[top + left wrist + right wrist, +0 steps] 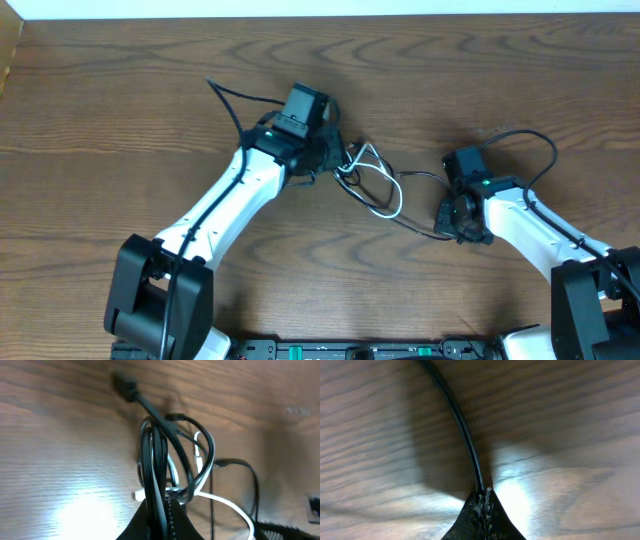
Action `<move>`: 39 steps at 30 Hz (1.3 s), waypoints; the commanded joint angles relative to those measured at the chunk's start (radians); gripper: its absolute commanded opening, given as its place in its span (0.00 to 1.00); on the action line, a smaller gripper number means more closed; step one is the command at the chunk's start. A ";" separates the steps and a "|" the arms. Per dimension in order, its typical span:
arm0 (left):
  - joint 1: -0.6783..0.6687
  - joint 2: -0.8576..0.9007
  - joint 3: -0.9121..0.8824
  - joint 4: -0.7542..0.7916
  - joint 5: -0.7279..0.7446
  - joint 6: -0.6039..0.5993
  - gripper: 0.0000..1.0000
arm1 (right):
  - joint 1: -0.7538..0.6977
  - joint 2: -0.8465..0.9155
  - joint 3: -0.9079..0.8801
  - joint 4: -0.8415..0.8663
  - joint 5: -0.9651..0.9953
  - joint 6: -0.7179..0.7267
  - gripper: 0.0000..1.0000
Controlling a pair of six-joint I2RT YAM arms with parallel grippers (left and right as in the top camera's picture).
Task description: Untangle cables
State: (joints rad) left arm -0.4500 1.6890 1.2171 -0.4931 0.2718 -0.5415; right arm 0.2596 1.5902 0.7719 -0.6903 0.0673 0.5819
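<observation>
A: Where are the cables (368,178)?
B: Middle of the surface (120,90). The left jaws pinch the bunched loops at 10 o'clock.
A: The right?
B: Clamped on one black cable (465,435) at 4 o'clock, probably to draw that strand free.

Black cables (154,457) and one white cable (399,197) lie on a brown wood-grain table (100,90), by white-and-black arms (232,198).

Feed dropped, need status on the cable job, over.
Left hand shut on looped black cables. Right hand shut on one black cable. White cable tangled in the loops.
</observation>
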 commanded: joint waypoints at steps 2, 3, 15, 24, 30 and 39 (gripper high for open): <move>0.023 -0.004 -0.002 0.000 -0.034 0.024 0.08 | -0.031 0.033 -0.035 -0.018 0.080 0.053 0.03; 0.023 -0.004 -0.002 0.001 -0.034 0.024 0.07 | -0.035 0.033 -0.035 -0.018 0.080 0.053 0.04; 0.022 -0.004 -0.002 0.046 0.174 0.077 0.07 | -0.049 0.033 -0.035 0.129 -0.189 -0.175 0.61; 0.021 -0.004 -0.002 0.104 0.504 0.217 0.07 | -0.049 0.033 -0.035 0.333 -0.501 -0.246 0.68; 0.021 -0.004 -0.002 0.060 0.502 0.240 0.07 | -0.049 0.033 -0.035 0.413 -0.501 -0.246 0.69; 0.014 -0.004 -0.003 0.025 0.495 0.246 0.07 | -0.049 0.033 -0.035 0.545 -0.620 -0.235 0.69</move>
State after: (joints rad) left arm -0.4328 1.6890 1.2171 -0.4656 0.7391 -0.3157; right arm 0.2165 1.6142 0.7429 -0.1699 -0.4816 0.3523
